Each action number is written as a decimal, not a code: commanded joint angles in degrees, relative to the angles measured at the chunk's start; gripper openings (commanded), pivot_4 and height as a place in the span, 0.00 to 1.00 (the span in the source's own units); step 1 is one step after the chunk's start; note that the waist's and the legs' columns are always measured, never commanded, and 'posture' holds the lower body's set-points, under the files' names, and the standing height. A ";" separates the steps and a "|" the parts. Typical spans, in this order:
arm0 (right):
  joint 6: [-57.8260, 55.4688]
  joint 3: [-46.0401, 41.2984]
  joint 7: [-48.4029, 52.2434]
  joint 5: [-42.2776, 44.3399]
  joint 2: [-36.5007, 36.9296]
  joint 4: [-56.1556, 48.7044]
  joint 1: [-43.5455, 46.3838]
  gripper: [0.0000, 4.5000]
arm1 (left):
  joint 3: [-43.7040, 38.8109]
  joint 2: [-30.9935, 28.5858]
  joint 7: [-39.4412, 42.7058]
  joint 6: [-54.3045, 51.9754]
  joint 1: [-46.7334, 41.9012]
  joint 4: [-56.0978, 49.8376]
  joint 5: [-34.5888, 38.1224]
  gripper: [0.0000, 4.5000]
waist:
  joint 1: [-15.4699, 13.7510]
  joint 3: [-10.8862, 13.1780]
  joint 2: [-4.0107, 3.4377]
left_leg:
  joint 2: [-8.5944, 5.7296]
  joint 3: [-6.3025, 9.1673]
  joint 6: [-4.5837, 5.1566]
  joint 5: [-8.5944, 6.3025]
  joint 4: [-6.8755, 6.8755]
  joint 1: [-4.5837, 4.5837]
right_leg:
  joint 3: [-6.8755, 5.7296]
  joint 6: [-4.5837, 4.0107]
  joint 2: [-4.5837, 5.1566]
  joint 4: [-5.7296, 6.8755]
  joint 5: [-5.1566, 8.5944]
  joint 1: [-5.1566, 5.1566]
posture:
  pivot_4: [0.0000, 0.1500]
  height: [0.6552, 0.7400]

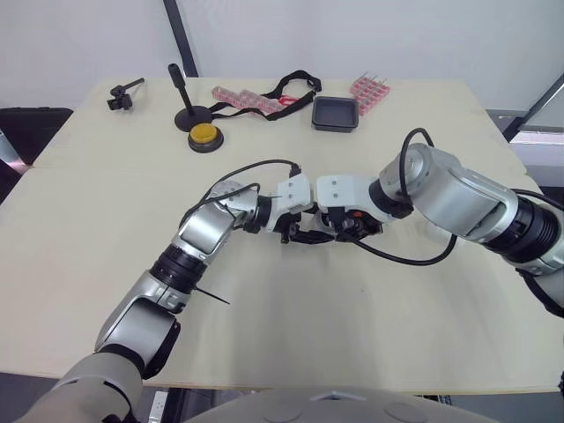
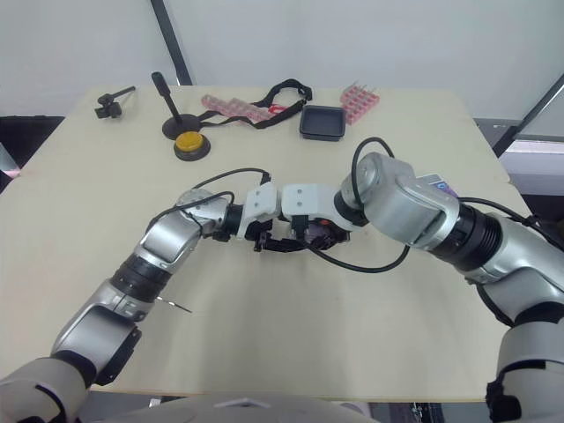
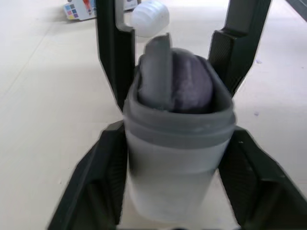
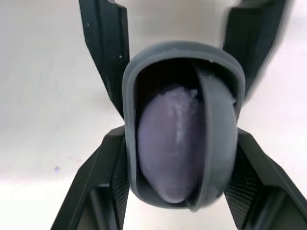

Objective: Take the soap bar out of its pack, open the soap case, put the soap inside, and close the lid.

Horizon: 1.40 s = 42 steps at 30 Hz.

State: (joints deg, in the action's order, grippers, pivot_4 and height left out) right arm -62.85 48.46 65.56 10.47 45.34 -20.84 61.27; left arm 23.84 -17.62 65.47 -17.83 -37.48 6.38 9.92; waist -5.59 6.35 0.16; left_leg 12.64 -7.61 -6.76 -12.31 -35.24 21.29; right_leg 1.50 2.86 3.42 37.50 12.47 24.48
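A grey soap case point(image 3: 175, 143) is held off the table point(image 1: 106, 220) at its middle, between my two grippers. A purple soap bar point(image 4: 170, 143) sits inside it, visible through the open end. The grey lid point(image 4: 218, 139) stands partly across that opening and does not cover it. My left gripper point(image 1: 295, 233) is closing on the case from the left, its fingers point(image 3: 103, 167) on both sides. From the right, my right gripper point(image 1: 331, 231) is shut on the same case, with its fingers point(image 4: 108, 172) flanking the rim.
At the table's far side are a black tray point(image 1: 335, 114), pink packs point(image 1: 242, 100), a black strap point(image 1: 295, 84), a yellow button point(image 1: 204, 136), a black stand point(image 1: 185, 101) and a small clamp point(image 1: 123, 94). A small printed pack point(image 3: 76, 8) lies beyond the case.
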 commanded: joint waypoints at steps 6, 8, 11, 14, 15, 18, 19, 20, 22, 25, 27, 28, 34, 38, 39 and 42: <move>0.28 -2.05 0.28 -0.45 -0.32 -1.91 0.59 0.49 | -1.21 0.45 -0.10 1.77 -0.76 -0.15 -0.10 0.42 | -0.02 0.00 0.00 | 0.00 0.00 0.01 0.00 -0.02 0.02 | -0.01 0.00 0.01 0.01 0.00 0.00 | 1.00 0.87; 0.25 -2.05 0.31 -0.41 -0.30 -1.99 0.57 0.49 | -1.21 0.40 0.06 2.08 -0.71 -0.16 -0.13 0.42 | -0.02 0.00 0.00 | 0.00 0.00 0.01 0.00 -0.02 0.02 | -0.01 0.00 0.01 0.01 0.00 0.00 | 1.00 0.87; 0.18 -2.05 0.31 -0.37 -0.29 -2.12 0.48 0.49 | -1.25 0.47 -0.08 2.56 -0.56 -0.22 -0.30 0.42 | -0.03 0.00 0.00 | 0.00 0.00 0.01 0.00 -0.03 0.02 | -0.01 0.00 0.01 0.02 0.00 0.00 | 1.00 0.87; 0.26 -2.06 0.22 -0.41 -0.35 -2.10 0.40 0.49 | -1.19 0.59 -0.52 3.11 -0.40 -0.25 -0.69 0.42 | -0.06 0.00 0.00 | 0.00 0.00 0.01 0.00 -0.04 0.02 | -0.01 0.00 0.01 0.02 0.00 0.00 | 1.00 0.87; 0.38 -2.06 0.14 -0.48 -0.37 -2.09 0.36 0.49 | -1.13 0.60 -0.48 3.18 -0.33 -0.27 -0.73 0.42 | -0.06 0.00 0.00 | 0.00 0.00 0.01 0.00 -0.04 0.02 | -0.01 0.00 0.01 0.03 0.00 0.00 | 1.00 0.87; -1.00 -2.11 0.66 0.39 -0.13 -2.47 0.29 0.49 | -1.08 0.71 -0.51 3.40 -0.26 -0.14 -0.87 0.42 | -0.09 0.00 0.00 | 0.00 0.00 0.01 0.00 -0.04 0.02 | -0.01 0.00 0.01 0.03 0.00 0.00 | 1.00 0.87; -1.46 -2.33 0.46 0.55 -0.25 -2.43 0.18 0.59 | -1.08 0.70 -0.50 3.61 -0.19 -0.08 -0.92 0.42 | -0.10 0.00 0.00 | 0.00 0.00 0.01 0.00 -0.04 0.02 | -0.01 0.00 0.01 0.03 0.00 0.00 | 1.00 0.87; -1.82 -2.53 0.37 0.73 -0.25 -2.51 0.01 0.69 | -1.08 0.69 -0.47 3.82 -0.06 -0.06 -0.94 0.42 | -0.12 0.00 0.00 | 0.00 0.00 0.01 0.00 -0.05 0.03 | -0.01 0.00 0.01 0.03 0.00 0.00 | 1.00 0.87; -2.30 -3.04 0.29 1.06 -0.15 -2.62 -0.36 0.82 | -1.15 0.60 -0.46 4.30 0.26 -0.04 -0.90 0.42 | -0.16 0.00 0.00 | 0.00 0.00 0.01 0.00 -0.05 0.03 | -0.01 0.00 0.01 0.03 0.00 0.00 | 1.00 0.87; -1.99 -4.12 0.44 1.38 0.59 -2.59 -1.33 0.99 | -1.50 0.41 -0.19 5.42 0.99 -0.17 -0.35 0.42 | -0.24 0.00 0.00 | 0.00 0.00 0.01 0.00 -0.06 0.03 | -0.01 0.00 0.01 0.03 0.00 0.00 | 1.00 0.87; -1.30 -5.51 0.34 1.57 1.23 -2.34 -2.56 0.99 | -1.91 0.28 0.05 6.04 1.60 -0.20 0.12 0.42 | -0.42 0.00 0.00 | 0.00 0.00 0.01 0.00 -0.06 0.03 | -0.01 0.00 0.01 0.03 0.00 0.00 | 1.00 0.87; -0.19 -6.15 0.33 1.32 1.74 -2.03 -3.30 0.99 | -2.19 0.22 0.28 6.64 1.95 -0.11 0.40 0.42 | -0.50 0.00 0.00 | 0.01 0.00 0.01 0.00 -0.06 0.04 | -0.02 0.00 0.02 0.03 0.00 0.00 | 1.00 0.87; 2.26 -19.63 -0.62 6.90 2.09 -1.61 -12.62 0.99 | -6.42 0.56 2.45 13.07 5.84 0.73 4.93 0.42 | -0.78 0.00 0.00 | 0.01 0.00 0.03 -0.01 -0.11 0.08 | -0.03 0.00 0.04 0.03 0.00 0.00 | 1.00 0.87; 4.26 -30.51 -1.35 12.49 1.36 -3.80 -21.02 0.99 | -8.51 -0.40 5.49 16.46 9.76 0.77 7.70 0.42 | -0.82 -0.01 0.00 | 0.02 -0.01 0.08 -0.04 -0.15 0.07 | -0.02 -0.01 0.04 0.00 0.00 0.01 | 1.00 0.87; 4.78 -32.69 -2.14 13.35 1.04 -4.30 -23.08 0.99 | -8.95 -0.44 5.64 17.60 10.57 0.86 7.97 0.42 | -0.82 -0.01 0.00 | 0.03 -0.01 0.09 -0.04 -0.15 0.08 | -0.04 -0.02 0.05 -0.03 0.00 0.01 | 1.00 0.87; 11.58 -39.61 -5.87 14.03 -1.64 -4.41 -31.22 0.99 | -10.28 -0.29 7.05 21.35 13.04 0.93 9.29 0.42 | -0.82 -0.04 0.04 | 0.06 -0.01 0.12 -0.06 -0.18 0.08 | -0.05 -0.03 0.06 -0.10 0.02 0.01 | 1.00 0.87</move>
State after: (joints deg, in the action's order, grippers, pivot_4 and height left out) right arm -54.20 12.74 61.48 23.49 44.14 -23.98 30.79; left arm 15.51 -17.93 71.70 0.71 -24.33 8.41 17.02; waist -6.41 6.30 0.20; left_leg 12.70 -7.61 -6.62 -12.37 -35.46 21.40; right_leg 1.44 2.79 3.50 37.39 12.50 24.52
